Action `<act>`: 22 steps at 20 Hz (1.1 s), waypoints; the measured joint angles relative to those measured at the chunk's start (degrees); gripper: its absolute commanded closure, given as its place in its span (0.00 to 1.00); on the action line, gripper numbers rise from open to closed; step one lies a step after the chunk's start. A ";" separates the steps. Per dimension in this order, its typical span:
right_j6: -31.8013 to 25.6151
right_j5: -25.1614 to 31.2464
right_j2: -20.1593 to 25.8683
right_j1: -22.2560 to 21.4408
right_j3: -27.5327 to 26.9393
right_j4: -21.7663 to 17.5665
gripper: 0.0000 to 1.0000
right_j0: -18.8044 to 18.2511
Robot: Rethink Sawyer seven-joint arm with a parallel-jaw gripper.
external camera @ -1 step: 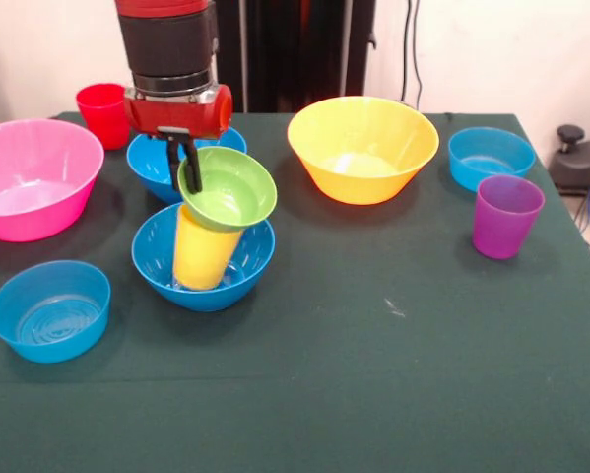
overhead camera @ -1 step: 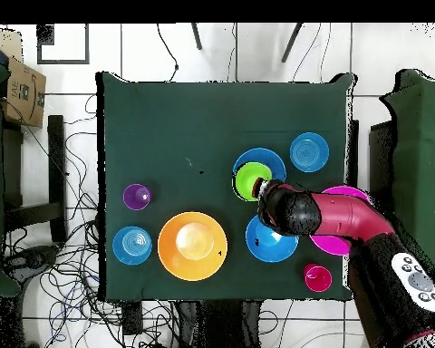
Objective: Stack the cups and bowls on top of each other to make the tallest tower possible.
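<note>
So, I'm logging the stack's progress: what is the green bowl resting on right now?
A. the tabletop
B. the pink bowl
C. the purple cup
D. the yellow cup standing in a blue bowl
D: the green bowl, tilted and with the gripper at its rim, sits atop the yellow cup, which stands inside a blue bowl.

The arm point(overhead camera @ -1 step: 348, 222) hides part of the pink bowl point(overhead camera @ -1 step: 348, 192) and a blue bowl point(overhead camera @ -1 step: 266, 246)

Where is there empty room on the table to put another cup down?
The widest bare green cloth is the front strip of the table, before the purple cup and the small light-blue bowl. It is crowded around the gripper, green bowl and pink bowl.
</note>
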 measured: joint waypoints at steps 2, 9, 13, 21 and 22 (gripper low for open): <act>0.00 0.00 0.00 0.04 -0.01 0.01 1.00 -0.05; 0.00 0.00 -0.01 -0.04 -0.01 0.00 1.00 -0.64; 0.00 0.00 -0.01 -0.30 0.00 0.00 1.00 -1.02; 0.00 0.00 0.00 -0.38 -0.22 0.00 1.00 -1.68; 0.00 0.01 0.00 -0.33 -0.31 0.00 1.00 -1.66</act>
